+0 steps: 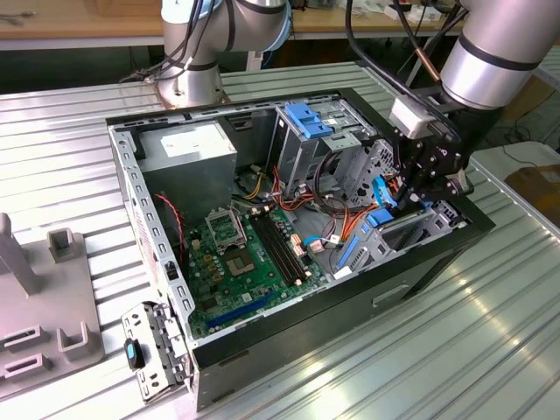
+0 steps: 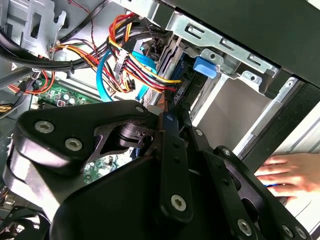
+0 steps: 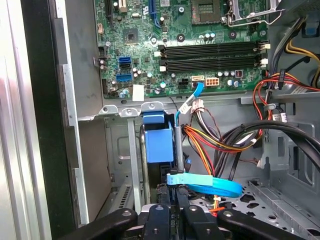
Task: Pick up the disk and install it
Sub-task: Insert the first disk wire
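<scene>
In the exterior view, an open black computer case lies on a ribbed metal worktop, with the pincer lowered into the case's drive bay at the right of the frame. The green motherboard sits mid-frame, a grey power supply box is at the upper left, and an upright metal cage with a blue latch stands behind.

The first wrist view shows the disk on edge in a narrow slot of the bay: a bright blue plastic carrier, smooth and boxy, with a thin grey metal edge beside it. The pincer's black fingers are close together at the disk's near end, apparently gripping it. A flat blue cable crosses just above them.

In the second wrist view, a person's hand rests at the right edge beside the case wall, and bundled red, yellow and orange wires hang at the upper middle.
</scene>
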